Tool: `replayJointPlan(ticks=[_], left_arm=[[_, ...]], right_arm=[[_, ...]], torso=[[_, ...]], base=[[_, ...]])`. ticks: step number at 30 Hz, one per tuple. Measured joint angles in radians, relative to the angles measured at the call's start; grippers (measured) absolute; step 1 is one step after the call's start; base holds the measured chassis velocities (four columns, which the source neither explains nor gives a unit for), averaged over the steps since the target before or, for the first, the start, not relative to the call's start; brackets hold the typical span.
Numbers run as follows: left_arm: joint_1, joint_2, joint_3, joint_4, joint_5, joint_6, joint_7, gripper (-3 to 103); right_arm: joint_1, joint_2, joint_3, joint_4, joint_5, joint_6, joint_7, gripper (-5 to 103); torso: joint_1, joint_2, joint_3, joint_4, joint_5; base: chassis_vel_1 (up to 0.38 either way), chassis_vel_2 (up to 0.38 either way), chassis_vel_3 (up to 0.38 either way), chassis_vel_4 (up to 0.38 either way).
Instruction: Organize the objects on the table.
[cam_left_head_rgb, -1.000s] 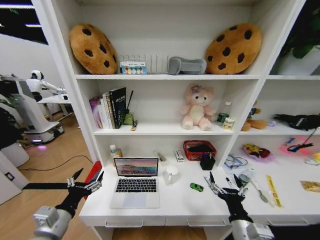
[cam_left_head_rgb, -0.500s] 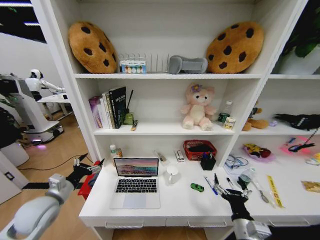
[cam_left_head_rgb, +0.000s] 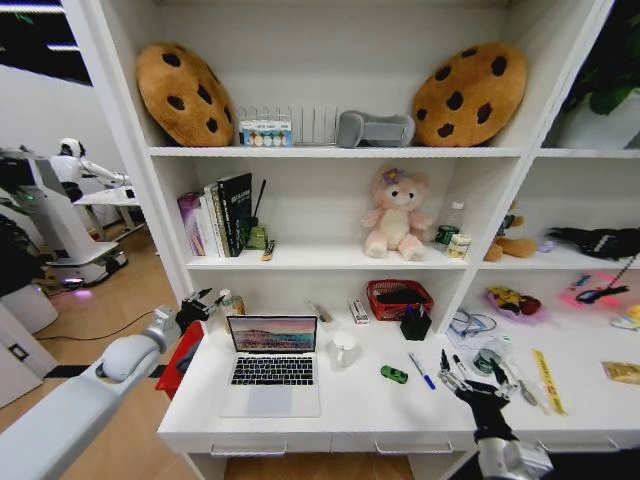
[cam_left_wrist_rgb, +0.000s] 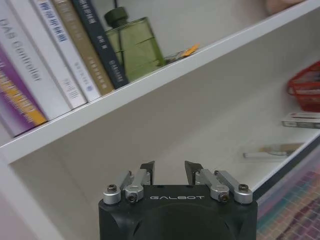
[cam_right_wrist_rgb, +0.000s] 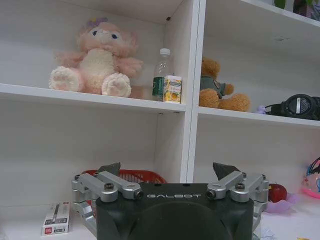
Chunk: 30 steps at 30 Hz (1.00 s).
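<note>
Reaching in from the left edge of the head view, the left gripper (cam_left_head_rgb: 203, 303) hangs with its fingers a narrow gap apart and holding nothing, just off the upper left corner of the silver laptop (cam_left_head_rgb: 270, 364), which sits open on the long white desk (cam_left_head_rgb: 350, 408). At lower right the right gripper (cam_left_head_rgb: 470, 377) hovers spread wide and empty, with the blue pen (cam_left_head_rgb: 421, 369) just to its left, the tiny green toy car (cam_left_head_rgb: 393, 374) farther left, and the yellow strip (cam_left_head_rgb: 545, 380) to its right.
</note>
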Motion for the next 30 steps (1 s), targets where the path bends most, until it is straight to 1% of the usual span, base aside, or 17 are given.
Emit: replayJointPlan(ticks=[1, 2, 3, 4, 5, 6, 7, 10, 12, 15, 17, 18, 20, 27, 28, 29, 30], left_arm=[[-0.019, 0.008, 0.017, 0.005, 0.005, -0.009, 0.035, 32], [-0.019, 0.008, 0.017, 0.005, 0.005, -0.009, 0.035, 32], [-0.040, 0.016, 0.035, 0.012, 0.011, -0.018, 0.068, 32], [-0.086, 0.034, 0.072, 0.024, 0.022, -0.032, 0.132, 22], [-0.115, 0.043, 0.096, 0.028, 0.024, -0.039, 0.163, 16], [-0.137, 0.047, 0.115, 0.030, 0.024, -0.041, 0.179, 16], [-0.166, 0.051, 0.140, 0.031, 0.024, -0.043, 0.193, 11], [-0.214, 0.053, 0.181, 0.034, 0.024, -0.045, 0.202, 6], [-0.308, 0.045, 0.271, 0.046, 0.038, -0.046, 0.211, 0], [-0.348, 0.040, 0.314, 0.053, 0.051, -0.049, 0.221, 0], [-0.431, 0.031, 0.396, 0.073, 0.084, -0.067, 0.257, 0], [-0.431, 0.031, 0.396, 0.073, 0.084, -0.067, 0.257, 0], [-0.477, 0.035, 0.436, 0.086, 0.102, -0.081, 0.292, 0], [-0.516, 0.040, 0.469, 0.095, 0.119, -0.094, 0.331, 0], [-0.528, 0.041, 0.481, 0.098, 0.126, -0.097, 0.343, 0], [-0.561, 0.048, 0.540, 0.102, 0.151, -0.117, 0.391, 0], [-0.569, 0.048, 0.554, 0.103, 0.165, -0.131, 0.402, 0]], right_arm=[[0.000, 0.000, 0.001, -0.001, 0.000, 0.002, 0.000, 100], [0.000, 0.000, 0.001, -0.001, 0.000, 0.002, 0.000, 100], [-0.002, 0.000, 0.001, -0.002, 0.000, 0.004, 0.000, 100], [-0.006, -0.001, 0.005, -0.005, 0.001, 0.008, 0.000, 100], [-0.007, -0.003, 0.010, -0.010, 0.001, 0.013, -0.001, 100], [-0.006, -0.003, 0.013, -0.013, 0.001, 0.015, -0.001, 100], [-0.006, -0.003, 0.019, -0.016, 0.002, 0.018, -0.001, 100], [-0.006, -0.003, 0.024, -0.018, 0.004, 0.020, -0.001, 100], [-0.007, 0.001, 0.028, -0.023, 0.006, 0.024, -0.002, 100], [-0.009, 0.005, 0.027, -0.026, 0.005, 0.026, -0.002, 100], [-0.014, 0.012, 0.023, -0.028, 0.001, 0.031, -0.004, 100], [-0.014, 0.012, 0.023, -0.028, 0.001, 0.031, -0.004, 100], [-0.015, 0.013, 0.027, -0.032, 0.001, 0.036, -0.005, 100], [-0.014, 0.012, 0.035, -0.038, 0.002, 0.041, -0.005, 100], [-0.014, 0.012, 0.037, -0.040, 0.002, 0.043, -0.005, 100], [-0.013, 0.015, 0.039, -0.044, 0.002, 0.048, -0.006, 100], [-0.012, 0.017, 0.038, -0.044, 0.002, 0.049, -0.006, 100]], torso=[[0.000, 0.000, 0.000, 0.0000, 0.0001], [0.000, 0.000, 0.000, 0.0000, 0.0001], [0.000, 0.000, 0.000, 0.0001, -0.0001], [0.000, 0.000, 0.000, 0.0001, 0.0000], [0.000, 0.000, 0.000, 0.0000, 0.0001], [0.000, 0.000, 0.000, 0.0001, 0.0001], [0.000, 0.000, 0.000, 0.0002, 0.0000], [0.000, 0.000, 0.000, 0.0001, 0.0001], [0.000, 0.000, 0.000, 0.0001, 0.0001], [0.000, 0.000, 0.000, 0.0001, -0.0001], [0.000, 0.000, 0.000, -0.0002, -0.0001], [0.000, 0.000, 0.000, -0.0002, -0.0001], [0.000, 0.000, 0.000, -0.0001, 0.0000], [0.000, 0.000, 0.000, 0.0001, 0.0000], [0.000, 0.000, 0.000, 0.0000, 0.0001], [0.000, 0.000, 0.000, 0.0001, -0.0001], [0.000, 0.000, 0.000, 0.0000, 0.0000]], base=[[0.000, 0.000, 0.000, 0.000], [0.000, 0.000, 0.000, 0.000], [0.000, 0.000, 0.000, 0.000], [0.000, 0.000, 0.000, 0.000], [0.000, 0.000, 0.000, 0.000], [0.000, 0.000, 0.000, 0.000], [0.000, 0.000, 0.000, 0.000], [0.000, 0.000, 0.000, 0.000], [0.000, 0.000, 0.000, 0.000], [0.000, 0.000, 0.000, 0.000], [0.000, 0.000, 0.000, 0.000], [0.000, 0.000, 0.000, 0.000], [0.000, 0.000, 0.000, 0.000], [0.000, 0.000, 0.000, 0.000], [0.000, 0.000, 0.000, 0.000], [0.000, 0.000, 0.000, 0.000], [0.000, 0.000, 0.000, 0.000]])
